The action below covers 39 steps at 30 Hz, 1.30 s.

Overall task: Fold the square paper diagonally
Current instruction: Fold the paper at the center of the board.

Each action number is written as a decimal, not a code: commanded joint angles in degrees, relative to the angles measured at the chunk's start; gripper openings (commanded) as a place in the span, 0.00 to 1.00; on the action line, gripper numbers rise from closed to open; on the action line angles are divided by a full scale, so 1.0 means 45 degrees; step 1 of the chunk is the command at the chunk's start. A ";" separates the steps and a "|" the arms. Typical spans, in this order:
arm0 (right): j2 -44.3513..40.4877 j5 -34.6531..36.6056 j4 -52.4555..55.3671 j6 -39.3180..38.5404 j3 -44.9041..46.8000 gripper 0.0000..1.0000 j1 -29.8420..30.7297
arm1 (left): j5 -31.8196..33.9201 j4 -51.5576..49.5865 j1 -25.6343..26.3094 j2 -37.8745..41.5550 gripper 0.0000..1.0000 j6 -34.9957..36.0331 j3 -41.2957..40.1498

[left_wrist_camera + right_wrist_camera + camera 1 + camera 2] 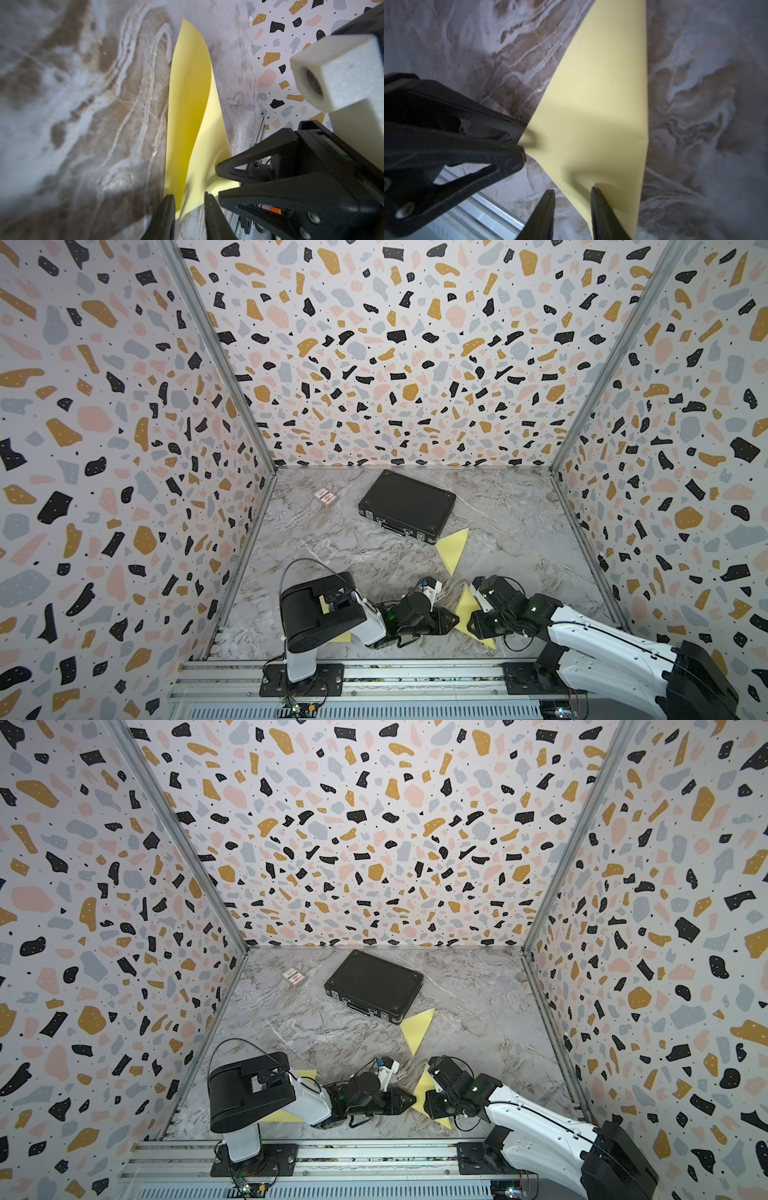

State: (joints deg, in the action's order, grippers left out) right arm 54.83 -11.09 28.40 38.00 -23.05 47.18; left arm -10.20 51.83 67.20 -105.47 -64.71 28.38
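Observation:
The yellow square paper (466, 605) (424, 1085) lies near the front of the marble table, folded over into a triangle. Its upper layer bulges up off the lower one (187, 104). My left gripper (455, 619) (189, 199) comes from the left, open, with a corner of the paper loose between its jaws. Opposite it, my right gripper (472, 624) (572, 193) is open too. One right fingertip (593, 193) rests on the paper (602, 93) and dents it; the other stands off the edge over bare table. Each wrist view shows the other gripper at the paper.
A second yellow folded triangle (453, 549) lies further back, by a black case (407, 506). A small card box (325, 497) sits at the back left. More yellow paper (343, 637) shows under the left arm. A metal rail (374, 672) runs along the front edge, and patterned walls enclose the table.

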 commanded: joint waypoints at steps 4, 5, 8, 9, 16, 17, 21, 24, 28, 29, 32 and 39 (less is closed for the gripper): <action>0.0292 0.0076 -0.0725 0.0394 0.0268 0.35 0.0063 | 0.0117 -0.4575 0.0048 -0.1132 0.30 0.0202 -0.0702; 0.0348 -0.0008 -0.0900 0.0433 0.0307 0.35 0.0053 | 0.0113 -0.4587 0.0047 -0.1132 0.30 0.0210 -0.0701; 0.0414 -0.0074 -0.1067 0.0552 0.0373 0.35 0.0063 | 0.0098 -0.4634 0.0048 -0.1132 0.30 0.0219 -0.0682; 0.0395 -0.0061 -0.1088 0.0565 0.0376 0.35 0.0057 | 0.0098 -0.4644 0.0049 -0.1130 0.30 0.0234 -0.0663; -0.0146 -0.0057 -0.1132 0.0755 0.0429 0.35 0.0063 | 0.0098 -0.4722 0.0047 -0.1162 0.30 0.0242 -0.0623; -0.0220 -0.0055 -0.1112 0.0789 0.0429 0.35 0.0063 | 0.0098 -0.4723 0.0048 -0.1162 0.30 0.0237 -0.0623; -0.0271 -0.0034 -0.1144 0.0815 0.0473 0.35 0.0058 | 0.0098 -0.4702 0.0047 -0.1171 0.30 0.0239 -0.0643; -0.0146 -0.0169 -0.1407 0.0887 0.0566 0.35 0.0063 | 0.0093 -0.4702 0.0048 -0.1175 0.29 0.0239 -0.0623; 0.0020 -0.0308 -0.1700 0.0994 0.0610 0.35 0.0063 | 0.0068 -0.4700 0.0050 -0.1228 0.26 0.0219 -0.0624; 0.0040 -0.0308 -0.1737 0.1031 0.0639 0.35 0.0063 | 0.0078 -0.4702 0.0050 -0.1245 0.25 0.0202 -0.0623; 0.0072 -0.0313 -0.1848 0.1111 0.0649 0.35 0.0062 | 0.0073 -0.4683 0.0057 -0.1269 0.23 0.0202 -0.0623; -0.0135 0.0060 -0.1332 0.1195 0.0385 0.38 0.0062 | 0.0025 -0.4627 0.0049 -0.1385 0.14 0.0180 -0.0623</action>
State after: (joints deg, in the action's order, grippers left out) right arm 55.07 -12.16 20.32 42.96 -20.62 47.18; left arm -10.15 51.75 67.18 -106.43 -64.51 28.75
